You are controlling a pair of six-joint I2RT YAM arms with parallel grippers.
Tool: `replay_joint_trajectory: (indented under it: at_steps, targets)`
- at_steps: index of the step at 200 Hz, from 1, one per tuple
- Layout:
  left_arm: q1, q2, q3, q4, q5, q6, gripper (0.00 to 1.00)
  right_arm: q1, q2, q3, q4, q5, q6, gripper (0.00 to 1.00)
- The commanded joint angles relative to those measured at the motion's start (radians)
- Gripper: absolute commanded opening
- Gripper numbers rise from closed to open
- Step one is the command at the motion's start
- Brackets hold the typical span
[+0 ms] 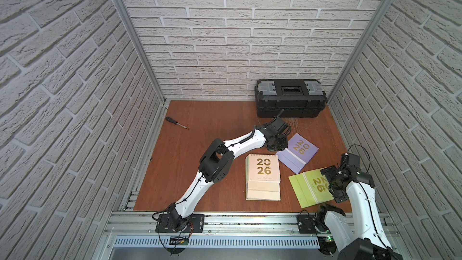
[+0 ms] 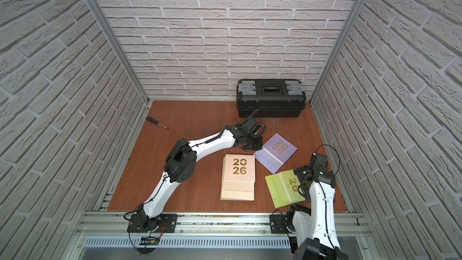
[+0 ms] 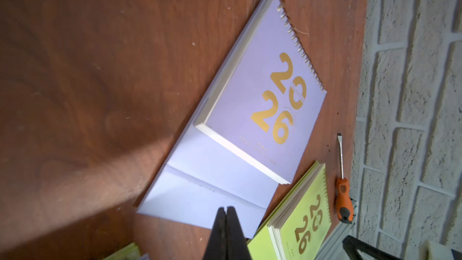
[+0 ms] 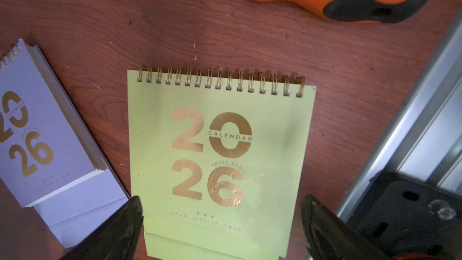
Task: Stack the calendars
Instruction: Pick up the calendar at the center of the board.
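A peach-pink calendar (image 1: 263, 171) tops a stack at the middle of the wooden table (image 1: 200, 146). To its right a lavender calendar (image 1: 298, 152) lies flat and askew. Further to the front right lies a lime green calendar (image 1: 308, 187). My left gripper (image 3: 226, 207) is shut on nothing, its tips over the near flap of the lavender calendar (image 3: 262, 101). My right gripper (image 4: 222, 211) is open above the green calendar (image 4: 220, 146), with its fingers (image 4: 130, 211) on either side of the calendar's lower end.
A black toolbox (image 1: 290, 97) stands against the back wall. A dark-handled screwdriver (image 1: 175, 122) lies at the back left. An orange-handled screwdriver (image 3: 343, 196) lies by the right wall beside the green calendar. An aluminium rail (image 1: 225, 221) runs along the front. Brick walls enclose three sides.
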Motion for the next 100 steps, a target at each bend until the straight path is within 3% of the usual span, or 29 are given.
replay_joint_trajectory:
  at_steps: [1,48,100]
  targets:
    - [-0.016,0.045,0.077,-0.012,0.031,0.0,0.0,-0.044,-0.021,-0.013,0.008,-0.053,-0.049,0.99]
    - [-0.035,0.122,0.168,0.014,0.045,-0.025,0.0,-0.089,-0.037,-0.081,0.043,-0.077,-0.068,0.99]
    - [-0.058,0.155,0.178,0.065,0.055,-0.048,0.0,-0.123,-0.058,-0.127,0.048,-0.092,-0.093,0.99]
